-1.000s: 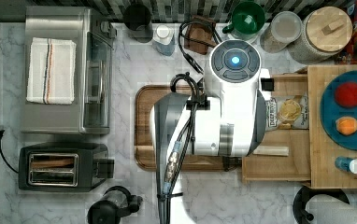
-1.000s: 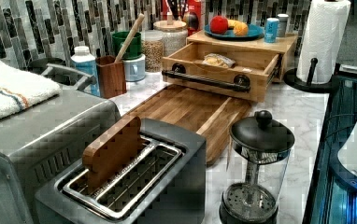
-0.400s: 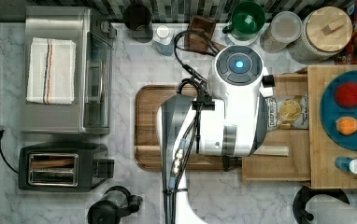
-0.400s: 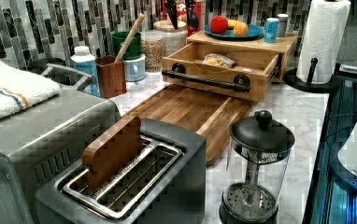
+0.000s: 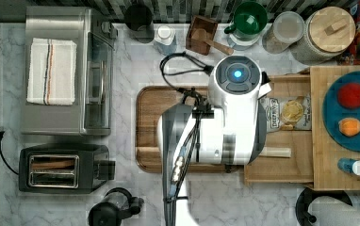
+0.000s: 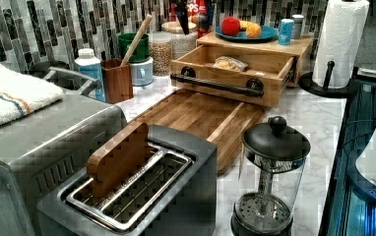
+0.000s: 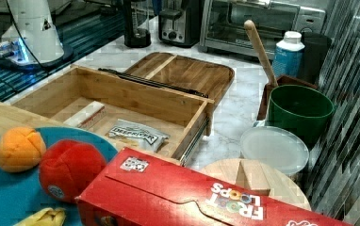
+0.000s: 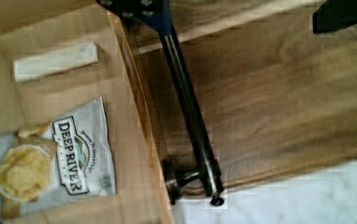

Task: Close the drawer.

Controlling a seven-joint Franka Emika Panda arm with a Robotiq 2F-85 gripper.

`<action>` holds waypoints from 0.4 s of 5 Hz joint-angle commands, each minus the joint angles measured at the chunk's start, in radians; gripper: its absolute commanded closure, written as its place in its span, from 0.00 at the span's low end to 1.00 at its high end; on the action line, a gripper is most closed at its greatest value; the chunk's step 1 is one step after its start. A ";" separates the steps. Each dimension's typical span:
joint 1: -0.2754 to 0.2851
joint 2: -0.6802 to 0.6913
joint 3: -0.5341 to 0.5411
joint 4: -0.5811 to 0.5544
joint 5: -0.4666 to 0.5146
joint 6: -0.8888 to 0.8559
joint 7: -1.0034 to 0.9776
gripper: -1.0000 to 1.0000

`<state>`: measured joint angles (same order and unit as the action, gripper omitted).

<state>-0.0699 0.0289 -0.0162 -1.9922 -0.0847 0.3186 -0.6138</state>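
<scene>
**Open pincer hangs over the handle of a pulled-out drawer**

I am looking down through the wrist camera at the pincer (image 8: 237,11). Its two dark fingers stand wide apart, holding nothing.

Directly under one finger (image 8: 137,9) runs the thin black bar handle (image 8: 190,116) of the drawer (image 8: 139,140), a shallow light-wood box with raised rim walls. That finger does not touch the bar.

The drawer is open, drawn out of its light-wood cabinet (image 6: 274,49). Its front wall lies just to the drawer side of that finger.

Inside the drawer, beyond the handle from the pincer, lies a silver-grey crisp bag printed "Deep River" (image 8: 50,163). A small pale rectangular block (image 8: 55,60) lies flat near it, apart from it.

Beneath the gap between the fingers is the dark brown rounded-corner wooden cutting board (image 8: 284,107), just beside the drawer front. Past the board's edge the white marble counter (image 8: 307,196) shows.

In the top view the white robot arm (image 5: 234,117) reaches across the board and covers the drawer's front edge. The bag (image 5: 286,113) and block (image 5: 274,151) show just past the arm, on the drawer floor (image 5: 282,162).

In the left view the handle (image 6: 215,84) spans the drawer's front wall (image 6: 225,73), facing the board (image 6: 201,115).
</scene>
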 commanded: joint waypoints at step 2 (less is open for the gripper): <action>0.077 -0.067 0.077 -0.123 -0.132 0.110 -0.095 1.00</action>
<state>-0.0541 -0.0140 0.0217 -2.0859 -0.2211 0.4280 -0.6655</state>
